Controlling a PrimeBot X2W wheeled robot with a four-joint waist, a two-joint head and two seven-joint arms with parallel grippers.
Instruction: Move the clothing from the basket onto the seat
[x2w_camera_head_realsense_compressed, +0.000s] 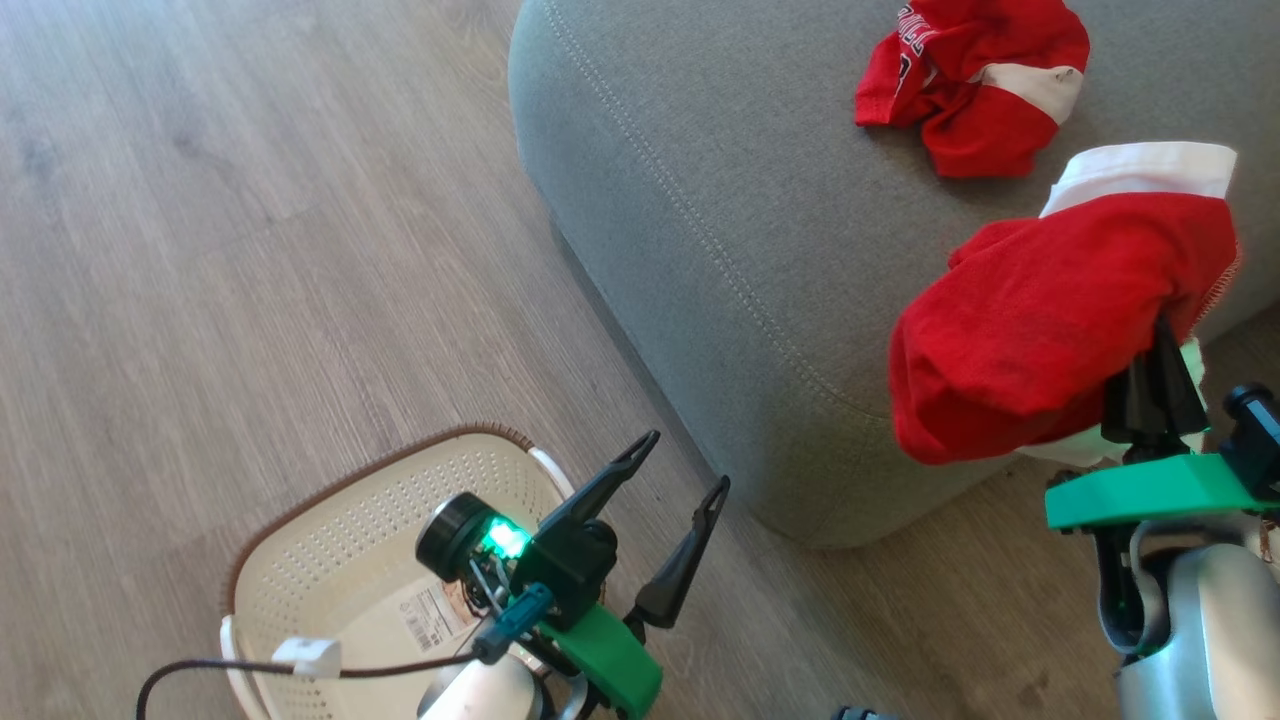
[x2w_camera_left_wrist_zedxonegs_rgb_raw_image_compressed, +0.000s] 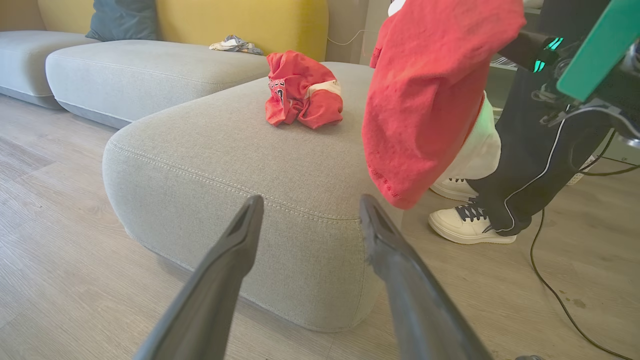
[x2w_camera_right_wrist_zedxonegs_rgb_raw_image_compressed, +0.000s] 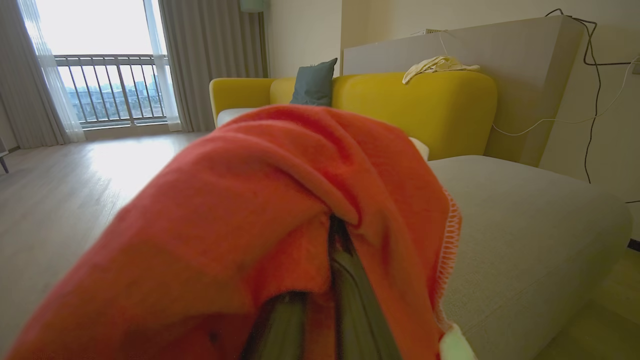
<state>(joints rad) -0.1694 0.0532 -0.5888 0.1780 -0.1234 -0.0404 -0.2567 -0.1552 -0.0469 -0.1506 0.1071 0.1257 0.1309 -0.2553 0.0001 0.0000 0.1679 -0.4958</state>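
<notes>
One red garment (x2w_camera_head_realsense_compressed: 975, 85) with a white band and lettering lies crumpled on the grey seat (x2w_camera_head_realsense_compressed: 720, 230), also seen as a red heap (x2w_camera_left_wrist_zedxonegs_rgb_raw_image_compressed: 302, 90) in the left wrist view. A second red garment (x2w_camera_head_realsense_compressed: 1060, 320) with a white band hangs draped over my right gripper (x2w_camera_head_realsense_compressed: 1160, 340), which is shut on it at the seat's near right corner; the cloth (x2w_camera_right_wrist_zedxonegs_rgb_raw_image_compressed: 280, 225) covers the fingers. The cream basket (x2w_camera_head_realsense_compressed: 350, 560) stands on the floor at lower left, its label showing. My left gripper (x2w_camera_head_realsense_compressed: 680, 465) is open above the basket's right rim, holding nothing.
Wooden floor surrounds the seat (x2w_camera_left_wrist_zedxonegs_rgb_raw_image_compressed: 240, 165). A person's white shoes (x2w_camera_left_wrist_zedxonegs_rgb_raw_image_compressed: 467, 225) and dark trouser leg (x2w_camera_left_wrist_zedxonegs_rgb_raw_image_compressed: 540, 150) stand just right of the seat, with a black cable (x2w_camera_left_wrist_zedxonegs_rgb_raw_image_compressed: 555, 295) on the floor. Yellow sofa backs (x2w_camera_right_wrist_zedxonegs_rgb_raw_image_compressed: 440, 110) and a blue-grey cushion (x2w_camera_right_wrist_zedxonegs_rgb_raw_image_compressed: 314, 82) lie beyond.
</notes>
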